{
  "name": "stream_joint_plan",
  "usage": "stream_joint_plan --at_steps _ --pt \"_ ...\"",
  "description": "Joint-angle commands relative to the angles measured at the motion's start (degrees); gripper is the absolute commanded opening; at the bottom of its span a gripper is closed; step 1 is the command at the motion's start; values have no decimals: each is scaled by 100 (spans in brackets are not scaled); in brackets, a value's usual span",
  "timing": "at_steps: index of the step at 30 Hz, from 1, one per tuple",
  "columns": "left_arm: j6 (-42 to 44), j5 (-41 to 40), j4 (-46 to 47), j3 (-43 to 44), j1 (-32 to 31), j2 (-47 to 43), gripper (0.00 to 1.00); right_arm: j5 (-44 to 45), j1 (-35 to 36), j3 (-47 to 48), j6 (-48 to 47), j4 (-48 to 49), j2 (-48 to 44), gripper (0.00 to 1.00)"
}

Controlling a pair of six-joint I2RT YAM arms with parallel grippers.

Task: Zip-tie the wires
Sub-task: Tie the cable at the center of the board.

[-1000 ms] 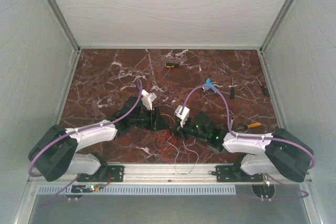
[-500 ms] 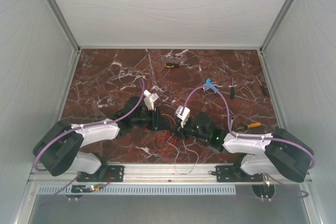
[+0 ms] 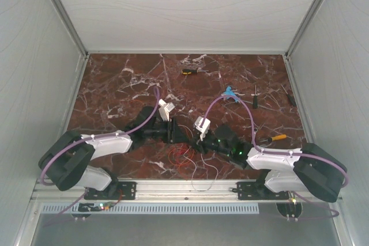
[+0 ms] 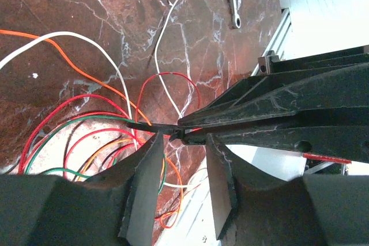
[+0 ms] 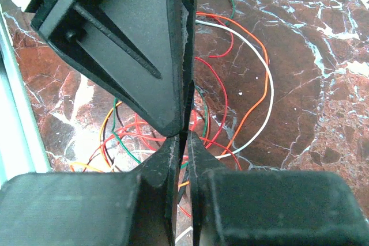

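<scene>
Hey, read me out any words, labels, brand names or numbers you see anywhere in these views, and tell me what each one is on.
No text can be read in any view.
Red strip at the right edge of the left wrist view: possibly a label, no characters legible.
Yellow-and-black item at the far side of the table: too small to read.
Black zip tie: no print visible.

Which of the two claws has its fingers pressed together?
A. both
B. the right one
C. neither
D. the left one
B: the right gripper has its fingers together, pinching a thin black zip tie, while the left gripper has a clear gap between its fingers.
</scene>
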Motion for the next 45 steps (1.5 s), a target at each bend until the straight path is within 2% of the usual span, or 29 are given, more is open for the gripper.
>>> stream_joint_plan --at_steps 1,13,18,24,33,36,39,45 --pt "-35 64 389 53 -8 136 35 87 -37 -62 -92 341 -142 0" --pt "-86 119 801 69 -3 369 25 -76 -39 -147 -92 488 -220 0" --pt "-147 -23 826 31 29 412 34 -69 -40 -181 -101 500 -263 0" --pt "-425 -60 1164 -117 150 439 26 -61 -40 -177 -101 518 -233 0" --pt "-657 107 1532 -156 168 516 23 -136 -36 -158 -97 577 -153 0" --pt "-792 195 1784 -166 168 592 17 -157 -37 -142 -93 595 -127 0" --pt "-822 304 1906 -142 168 653 0 -132 -37 -141 -86 596 -108 0" --pt "-675 154 1534 -192 168 479 0 94 -38 -141 -67 542 -118 0"
